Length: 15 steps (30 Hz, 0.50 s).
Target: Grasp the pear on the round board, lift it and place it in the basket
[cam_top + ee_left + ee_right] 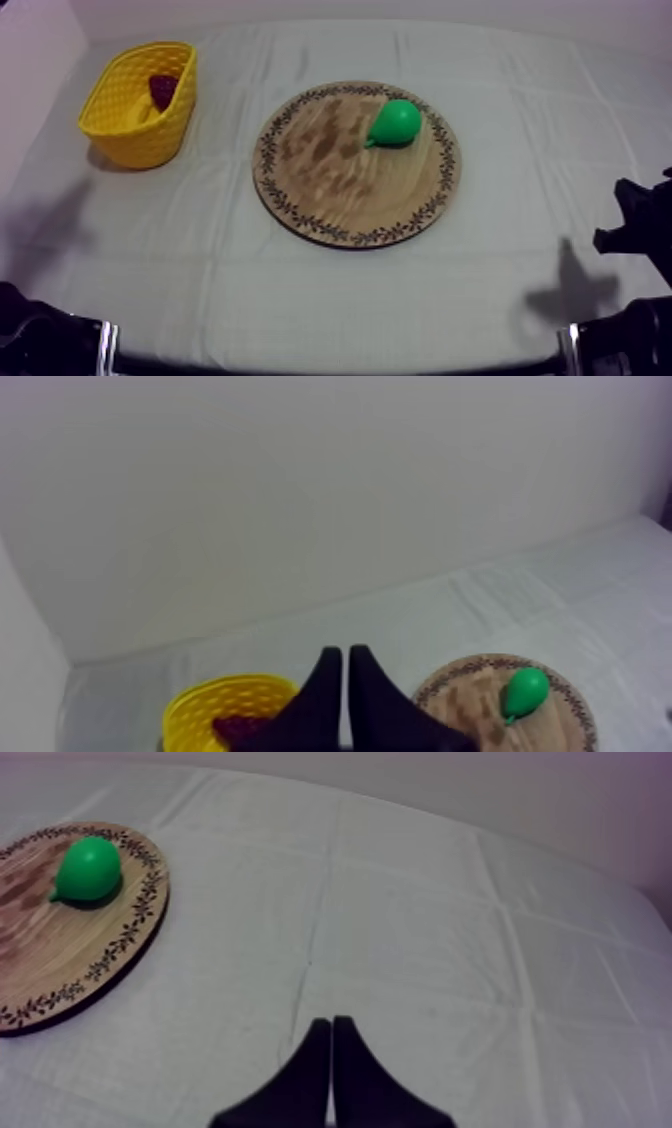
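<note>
Grey-white cloth is seen spread over the tabletop [500,300], with a pale wall [300,496] behind it. The board [356,163] is laid flat at the middle.

The pear [396,122] is found lying on its side on the board, on the far right part of the wood, just inside the patterned border. Its long axis is set on a slant. The narrow stem end is pointed inward toward the board's centre. The broad end is turned toward the board's far right rim. It is touched by neither set of fingers.

The basket [140,105] is stood off the board, well apart from its left rim and a little farther back. A dark red item [162,90] is seen inside it; its kind cannot be told.

The left fingers [322,691] are pressed together into a narrow wedge, with nothing held between them. They are lined up with the gap between the basket and the board's left rim.

The right fingers [312,1067] are likewise closed together and empty. They are held over bare cloth, well apart from the board's right rim.
</note>
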### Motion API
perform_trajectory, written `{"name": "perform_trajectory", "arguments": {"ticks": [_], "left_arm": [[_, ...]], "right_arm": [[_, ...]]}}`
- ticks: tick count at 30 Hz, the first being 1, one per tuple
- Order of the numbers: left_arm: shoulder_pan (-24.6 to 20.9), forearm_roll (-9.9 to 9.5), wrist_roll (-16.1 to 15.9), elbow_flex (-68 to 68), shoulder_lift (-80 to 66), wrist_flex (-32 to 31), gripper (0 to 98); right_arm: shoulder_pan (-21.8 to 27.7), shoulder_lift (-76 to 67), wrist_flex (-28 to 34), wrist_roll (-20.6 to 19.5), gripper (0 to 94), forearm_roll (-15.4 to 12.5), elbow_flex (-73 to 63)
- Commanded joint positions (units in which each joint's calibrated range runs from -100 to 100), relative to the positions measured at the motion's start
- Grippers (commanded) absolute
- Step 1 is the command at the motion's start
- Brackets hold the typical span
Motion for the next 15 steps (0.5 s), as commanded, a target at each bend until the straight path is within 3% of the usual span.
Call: {"name": "perform_trajectory", "arguments": {"ticks": [1,15], "left_arm": [[2.3,-0.40,0.4,-4.1,4.2,0.6,0.0],[12.6,-1.66,2.4,-16.3,18.6,0.3,0.0]], "right_arm": [[0.0,0.0,0.0,0.0,0.5,0.0,0.1],[0.0,0.0,0.0,0.0,0.5,0.0,0.1]]}}
